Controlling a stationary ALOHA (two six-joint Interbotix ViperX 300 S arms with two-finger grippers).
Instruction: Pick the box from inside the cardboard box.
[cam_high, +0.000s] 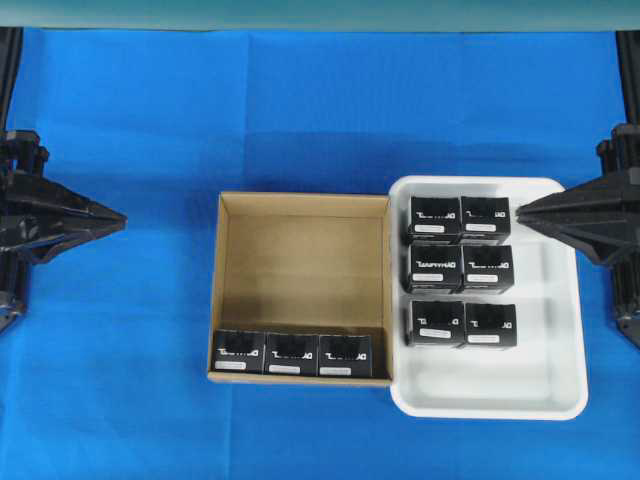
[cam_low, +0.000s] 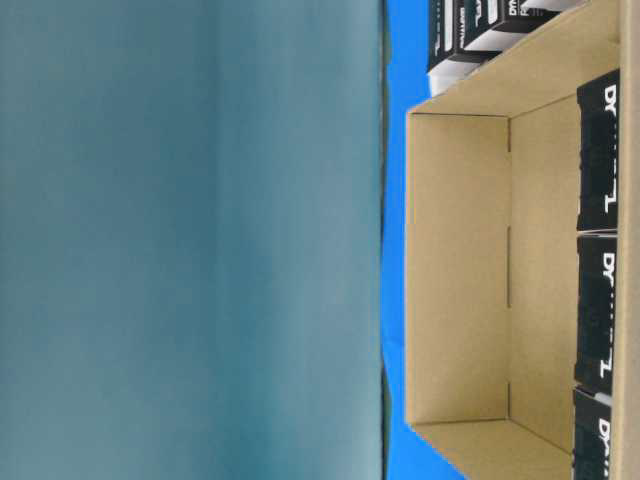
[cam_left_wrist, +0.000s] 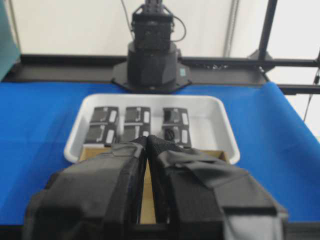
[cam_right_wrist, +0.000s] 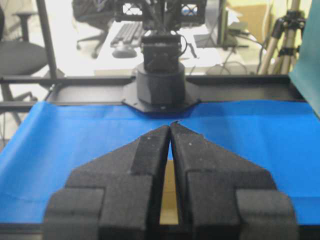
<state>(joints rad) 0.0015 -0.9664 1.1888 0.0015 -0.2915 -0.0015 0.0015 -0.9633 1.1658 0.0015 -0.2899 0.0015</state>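
Both sets of fingers are pressed together and empty, the left gripper parked at 9 o'clock on the desk and the right gripper at 3 o'clock. Your box sits in a row of three along the cardboard box's 6 o'clock wall, likely reachable from above. The table-level view crops that row.
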